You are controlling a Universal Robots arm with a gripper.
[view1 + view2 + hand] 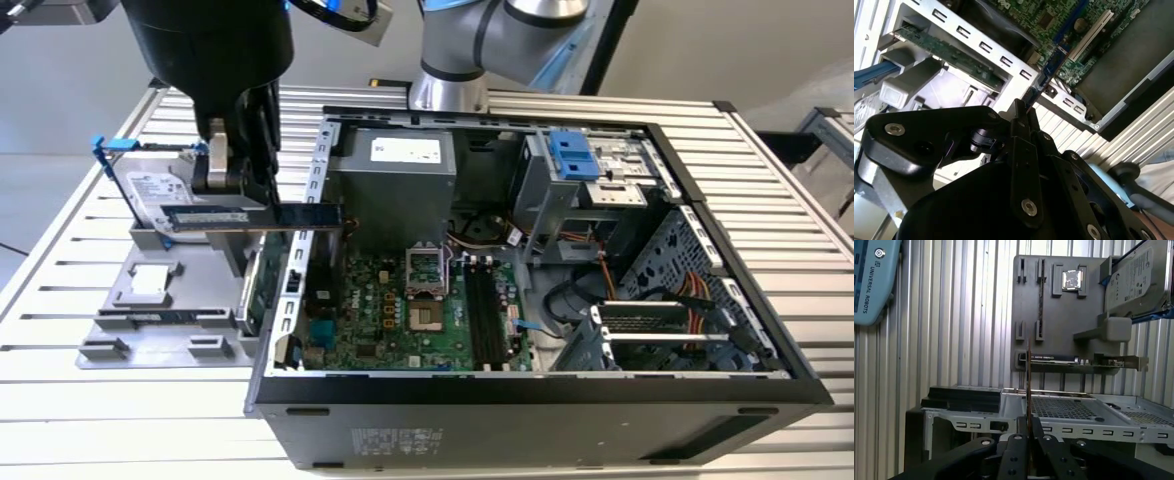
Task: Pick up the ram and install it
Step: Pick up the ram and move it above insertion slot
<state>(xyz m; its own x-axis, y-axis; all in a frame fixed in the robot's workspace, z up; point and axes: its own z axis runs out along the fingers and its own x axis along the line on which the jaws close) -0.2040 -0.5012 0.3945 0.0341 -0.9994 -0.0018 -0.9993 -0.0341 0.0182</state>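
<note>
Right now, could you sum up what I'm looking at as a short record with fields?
jaws: shut on the ram
ram position: in the air, level, above the computer case wall on the exterior view's left
case: lying open, motherboard exposed
grey holder: beside the case, hard drive standing in it

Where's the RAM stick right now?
In the exterior view's left, the gripper holds the ram level across the computer case's side wall, beside the hard drive.

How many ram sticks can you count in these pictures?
2: the ram, clamped in the gripper, hangs over the case wall on the exterior view's left, and another sits in the grey holder. None sit in the motherboard slots.
</note>
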